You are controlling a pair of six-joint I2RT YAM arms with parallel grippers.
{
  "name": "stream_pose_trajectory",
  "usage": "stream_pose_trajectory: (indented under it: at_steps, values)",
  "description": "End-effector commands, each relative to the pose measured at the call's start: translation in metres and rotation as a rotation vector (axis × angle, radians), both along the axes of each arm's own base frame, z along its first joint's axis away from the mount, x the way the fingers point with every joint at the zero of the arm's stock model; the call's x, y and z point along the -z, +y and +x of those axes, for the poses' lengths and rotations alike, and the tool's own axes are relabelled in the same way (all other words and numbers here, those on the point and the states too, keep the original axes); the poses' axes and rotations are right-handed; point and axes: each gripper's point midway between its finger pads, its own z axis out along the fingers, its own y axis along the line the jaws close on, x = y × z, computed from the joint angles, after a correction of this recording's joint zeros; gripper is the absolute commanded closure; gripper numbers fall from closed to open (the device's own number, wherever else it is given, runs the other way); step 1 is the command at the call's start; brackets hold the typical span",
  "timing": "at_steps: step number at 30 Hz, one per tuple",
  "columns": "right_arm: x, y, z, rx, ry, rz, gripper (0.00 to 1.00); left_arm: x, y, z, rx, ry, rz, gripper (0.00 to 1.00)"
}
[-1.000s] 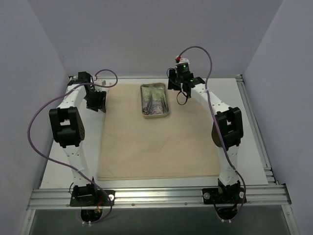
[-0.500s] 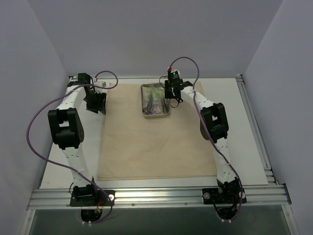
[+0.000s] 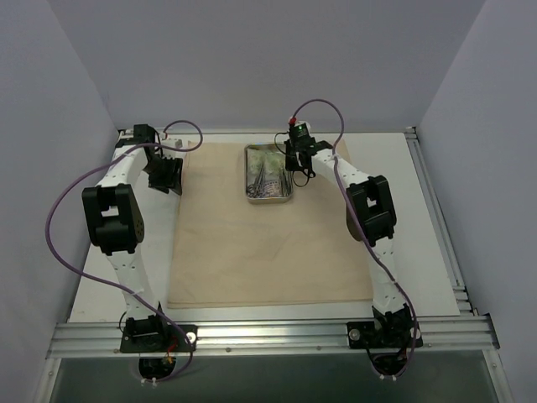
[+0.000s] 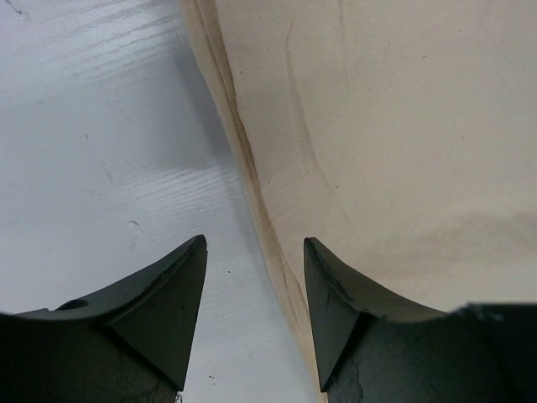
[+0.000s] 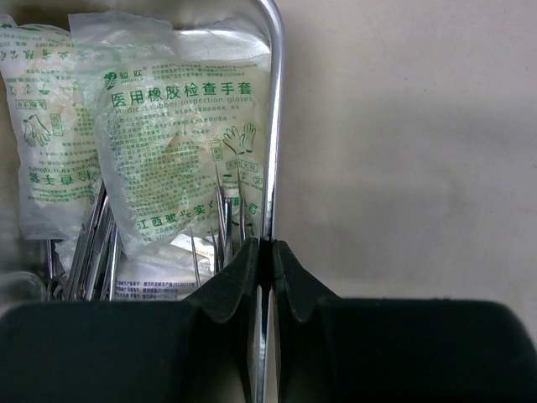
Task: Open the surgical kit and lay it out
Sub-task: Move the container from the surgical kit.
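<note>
Over at ten o'clock, my left gripper hangs with its jaws apart and nothing between them, above the edge of the beige cloth wrap. I count the wrap as done, since it lies unfolded and flat on the table. At twelve o'clock on the cloth sits the steel tray, loaded with glove packets and steel clamps, so I judge the laying-out not yet begun. My right gripper is clamped tight on the tray's three-o'clock rim, which looks like the start of shifting or emptying it.
</note>
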Motion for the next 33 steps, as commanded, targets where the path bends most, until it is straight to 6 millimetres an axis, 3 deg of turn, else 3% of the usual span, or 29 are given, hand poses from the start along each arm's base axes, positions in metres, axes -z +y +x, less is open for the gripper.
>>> stream_pose_trajectory:
  at_steps: [1,8,9,10,11,12,13,15,16,18,20,24,30,33]
  values:
    - [-0.041,-0.003,-0.014,0.008,-0.037,0.012,1.00,-0.013,-0.003,0.004,0.023,-0.037,-0.025,0.41]
    - [-0.048,-0.022,-0.053,-0.005,0.003,-0.016,1.00,-0.011,-0.003,0.001,0.028,-0.028,-0.024,0.41]
    - [-0.058,-0.028,-0.062,-0.004,-0.001,-0.021,1.00,-0.011,-0.003,0.002,0.030,-0.031,-0.023,0.41]
    - [-0.044,-0.037,-0.078,-0.001,0.041,-0.046,1.00,-0.011,-0.003,0.001,0.032,-0.031,-0.022,0.41]
    - [-0.042,-0.043,-0.090,-0.002,0.060,-0.064,1.00,-0.010,-0.003,0.002,0.032,-0.032,-0.020,0.41]
    - [-0.054,-0.048,-0.099,0.001,0.045,-0.064,1.00,-0.011,-0.002,0.002,0.034,-0.036,-0.018,0.41]
    - [-0.037,-0.058,-0.118,0.003,0.095,-0.090,1.00,-0.010,-0.002,0.002,0.034,-0.034,-0.018,0.41]
    - [-0.045,-0.069,-0.139,0.015,0.104,-0.095,1.00,-0.009,-0.003,0.003,0.035,-0.034,-0.019,0.41]
    - [-0.033,-0.077,-0.156,0.018,0.147,-0.113,1.00,-0.009,-0.003,0.004,0.037,-0.038,-0.020,0.41]
    - [-0.036,-0.085,-0.177,0.027,0.174,-0.114,1.00,-0.008,-0.004,0.005,0.040,-0.039,-0.030,0.41]
    - [-0.022,-0.098,-0.206,0.044,0.252,-0.142,1.00,-0.009,-0.006,0.005,0.042,-0.039,-0.036,0.41]
    - [-0.018,-0.124,-0.251,0.130,0.335,-0.174,1.00,-0.013,-0.008,0.005,0.053,-0.052,-0.046,0.41]
    - [-0.015,-0.162,-0.294,0.227,0.438,-0.230,1.00,-0.017,-0.011,0.006,0.065,-0.066,-0.062,0.41]
    - [-0.017,-0.183,-0.304,0.263,0.482,-0.251,1.00,-0.019,-0.013,0.007,0.069,-0.073,-0.071,0.41]
